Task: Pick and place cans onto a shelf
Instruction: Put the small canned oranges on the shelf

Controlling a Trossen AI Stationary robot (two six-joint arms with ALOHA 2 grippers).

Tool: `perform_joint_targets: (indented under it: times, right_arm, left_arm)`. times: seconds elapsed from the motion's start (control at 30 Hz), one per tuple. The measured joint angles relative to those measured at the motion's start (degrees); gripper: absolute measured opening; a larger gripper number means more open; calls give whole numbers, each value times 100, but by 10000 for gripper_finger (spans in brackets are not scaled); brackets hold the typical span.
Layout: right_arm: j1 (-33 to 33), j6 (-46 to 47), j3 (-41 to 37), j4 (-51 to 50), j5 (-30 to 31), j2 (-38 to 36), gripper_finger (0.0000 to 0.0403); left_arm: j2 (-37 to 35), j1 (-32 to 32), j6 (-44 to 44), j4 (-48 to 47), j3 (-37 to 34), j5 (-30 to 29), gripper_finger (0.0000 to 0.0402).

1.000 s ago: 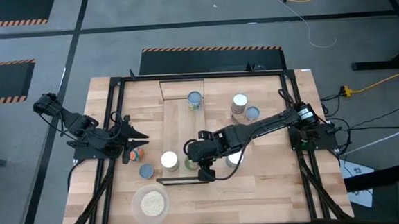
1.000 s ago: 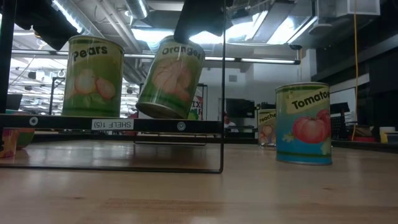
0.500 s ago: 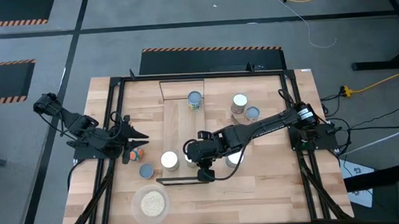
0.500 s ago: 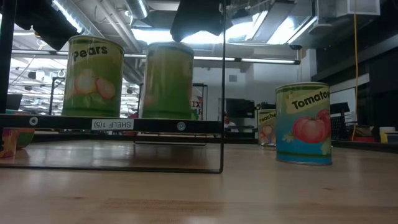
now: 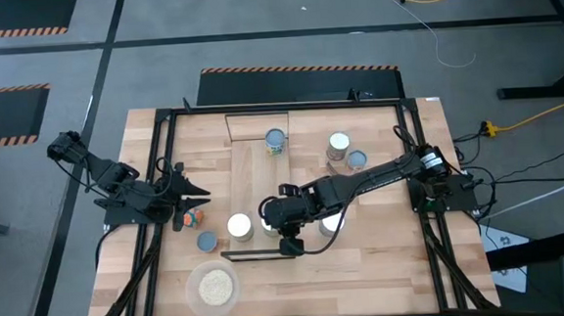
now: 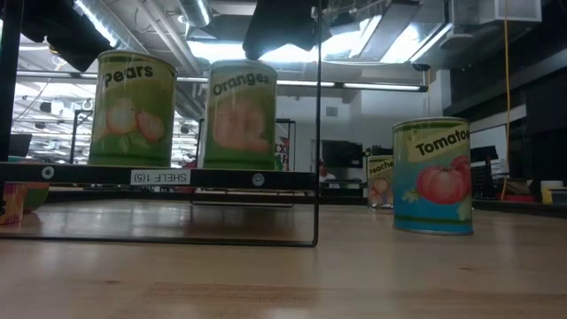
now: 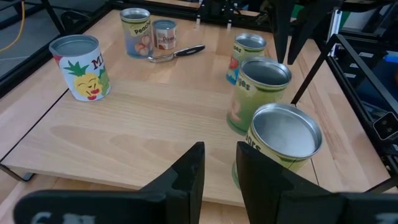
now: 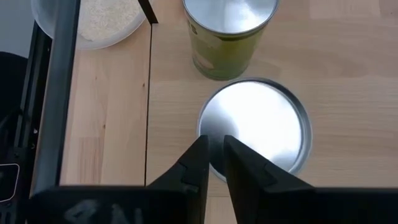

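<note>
The shelf (image 5: 252,179) is a pale board on the tabletop. The Pears can (image 6: 135,108) and the Oranges can (image 6: 239,115) stand upright side by side on the shelf's near end. My right gripper (image 8: 214,163) comes down over the Oranges can (image 8: 255,124) and is slightly open at its rim. A pineapple can (image 5: 275,141) stands at the shelf's far end. The Tomato can (image 6: 432,175) stands on the table right of the shelf. My left gripper (image 7: 219,177) waits open and empty at the table's left (image 5: 198,193). My right gripper has let go of the near edge of the Oranges can's top rim (image 8: 213,142), its two fingers slightly apart around it. One finger (image 8: 196,163) is outside the wall and one (image 8: 241,165) is over the silvery lid. The fingers point down from above. The can stands upright with its base on the shelf.
A Peaches can (image 5: 338,147) and a smaller can (image 5: 357,159) stand at the far right. A blue-grey-topped can (image 5: 208,242), a multicoloured object (image 5: 190,218) and a dish of beige grains (image 5: 213,288) lie left of and in front of the shelf. A black frame (image 5: 162,126) borders the table.
The Oranges can hung tilted in my right gripper, clear of the shelf. It has been tipped upright and set down on the shelf next to the Pears can. My right gripper has stayed above it, moving only slightly.
</note>
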Motion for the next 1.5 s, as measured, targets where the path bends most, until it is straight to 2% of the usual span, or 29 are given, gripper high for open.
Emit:
perform_joint_targets:
  times: [0.43, 0.6, 0.8, 0.93, 1.1, 1.2, 1.5]
  right_arm:
    - [0, 43, 0, -48, -4, 1, 51]
    - [0, 9, 181, -662, -246, -42, 51]
    - [37, -222, 332, -1039, -227, -483, 52]
    - [99, -534, 238, -1161, 88, -902, 52]
    - [166, -804, -408, -904, 471, -1350, 52]
    - [147, -829, -1065, -388, 460, -1573, 52]
    - [-327, -915, -2627, 974, -581, -1939, 52]
  left_arm:
    - [-2, 2, 0, 0, 0, 0, 85]
    - [0, 1, -4, 4, 0, 0, 85]
    - [-1, 0, -7, 43, 0, 0, 85]
    - [-2, 7, -9, 131, 0, -5, 85]
    - [-2, 27, -190, 199, 0, 23, 85]
    - [52, 201, -348, 203, 0, 314, 85]
    - [719, 1603, -458, 136, 274, 1917, 85]
